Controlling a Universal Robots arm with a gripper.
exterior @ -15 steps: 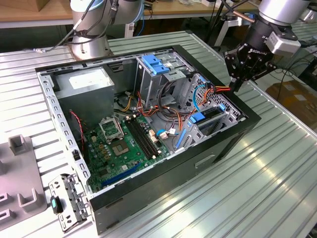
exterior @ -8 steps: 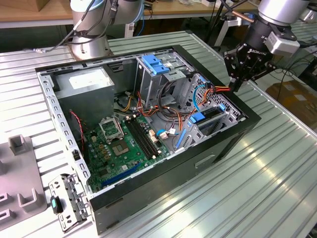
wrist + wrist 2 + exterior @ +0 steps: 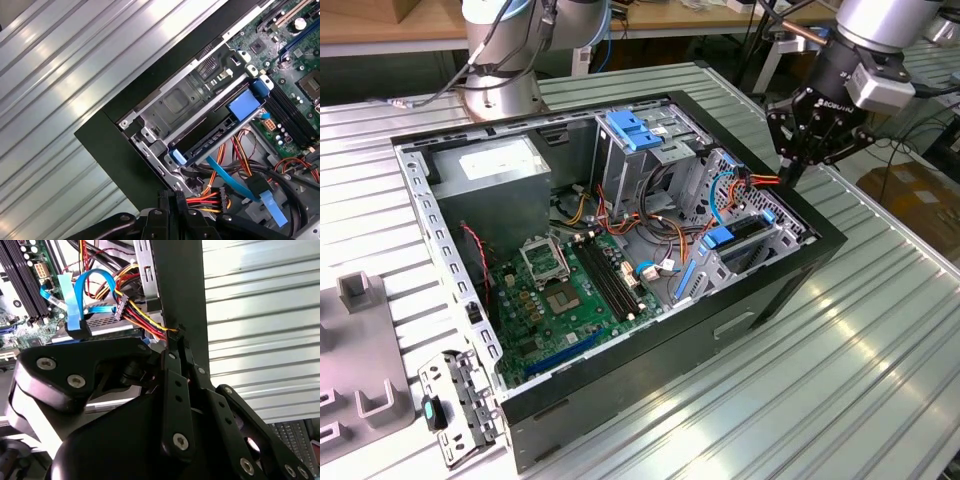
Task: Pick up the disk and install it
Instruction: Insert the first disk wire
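The pincer (image 3: 792, 170) hangs over the corner of the open computer case (image 3: 740, 320) at the exterior view's right, its tip just above the case rim; in both wrist views its two fingers (image 3: 172, 357) are closed on a bundle of red, yellow and orange wires (image 3: 210, 200); the disk (image 3: 212, 141) sits slid into the grey drive cage (image 3: 175, 107) in that same corner, its blue rails showing at either end, apart from the pincer; a blue flat cable (image 3: 75, 295) loops nearby; the case lies on the ribbed metal bench (image 3: 860, 380), motherboard (image 3: 560, 290) exposed.
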